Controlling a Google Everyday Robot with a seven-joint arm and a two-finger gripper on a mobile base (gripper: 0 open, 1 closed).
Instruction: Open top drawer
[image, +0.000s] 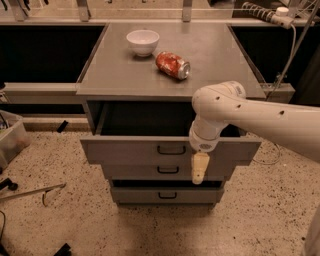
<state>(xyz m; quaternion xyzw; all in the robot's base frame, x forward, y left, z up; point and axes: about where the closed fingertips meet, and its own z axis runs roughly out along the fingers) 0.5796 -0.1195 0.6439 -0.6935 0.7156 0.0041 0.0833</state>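
Note:
The top drawer (125, 150) is the widest grey front of three and stands pulled out from the cabinet, with its dark inside showing behind the front. Its small black loop handle (171, 149) sits at centre. My gripper (198, 169) hangs downward from the white arm (235, 107), just right of that handle, in front of the top and middle drawer fronts. It does not hold the handle.
Two narrower drawer fronts sit below, middle (168, 170) and bottom (167, 195). On the cabinet top (215, 55) stand a white bowl (142, 41) and a red can (172, 65) lying on its side. A clear bin (12, 140) and a rod (32, 192) lie on the floor at left.

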